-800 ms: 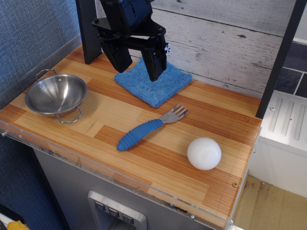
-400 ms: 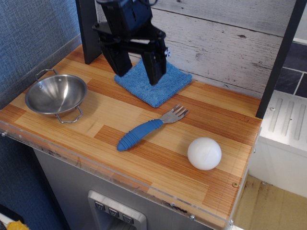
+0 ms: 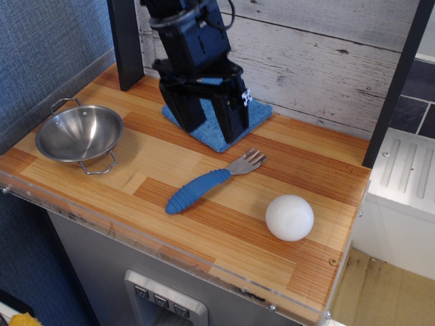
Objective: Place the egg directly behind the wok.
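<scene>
The white egg (image 3: 289,217) lies on the wooden table near the front right corner. The wok (image 3: 79,133), a shiny steel bowl with two wire handles, sits at the left edge and holds nothing. My black gripper (image 3: 216,129) hangs open and empty above the blue cloth (image 3: 216,121) at the back middle, its two fingers pointing down. It is well left of and behind the egg, and right of the wok.
A fork with a blue ribbed handle (image 3: 212,181) lies between the gripper and the egg. A black post (image 3: 126,47) stands behind the wok. A plank wall (image 3: 319,61) runs along the back. The table's front edge (image 3: 170,251) has a clear strip.
The gripper has moved right and down toward the front, from over the cloth's far part to its near edge. It stays open. Egg, wok and fork have not moved.
</scene>
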Available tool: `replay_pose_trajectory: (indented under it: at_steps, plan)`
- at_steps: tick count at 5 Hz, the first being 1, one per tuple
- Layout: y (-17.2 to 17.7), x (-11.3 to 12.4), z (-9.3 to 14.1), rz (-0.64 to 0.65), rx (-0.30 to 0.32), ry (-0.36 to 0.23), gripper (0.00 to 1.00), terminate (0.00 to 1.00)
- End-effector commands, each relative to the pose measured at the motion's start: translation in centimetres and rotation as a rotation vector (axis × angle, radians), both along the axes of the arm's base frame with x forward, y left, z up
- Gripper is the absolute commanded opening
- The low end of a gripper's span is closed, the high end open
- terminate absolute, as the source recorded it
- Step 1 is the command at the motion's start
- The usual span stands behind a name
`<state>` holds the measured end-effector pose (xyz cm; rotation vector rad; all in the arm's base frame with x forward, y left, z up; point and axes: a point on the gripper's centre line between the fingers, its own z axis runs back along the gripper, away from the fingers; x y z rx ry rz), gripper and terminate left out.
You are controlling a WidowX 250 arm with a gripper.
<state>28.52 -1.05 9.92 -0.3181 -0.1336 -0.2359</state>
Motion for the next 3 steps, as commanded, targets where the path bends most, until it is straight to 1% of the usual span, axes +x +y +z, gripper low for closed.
replay_pose_trajectory:
  at_steps: [1,2,3]
  plan:
    - [-2.1,-0.7,-1.9,-0.165,-0.054,0.01,1.0,0.0]
    - [-3.0,-0.7,-3.3,-0.237,-0.062,0.009,1.0,0.0]
    - [-4.2,-0.4,-4.4,-0.269,-0.088,-0.002,1.0,0.0]
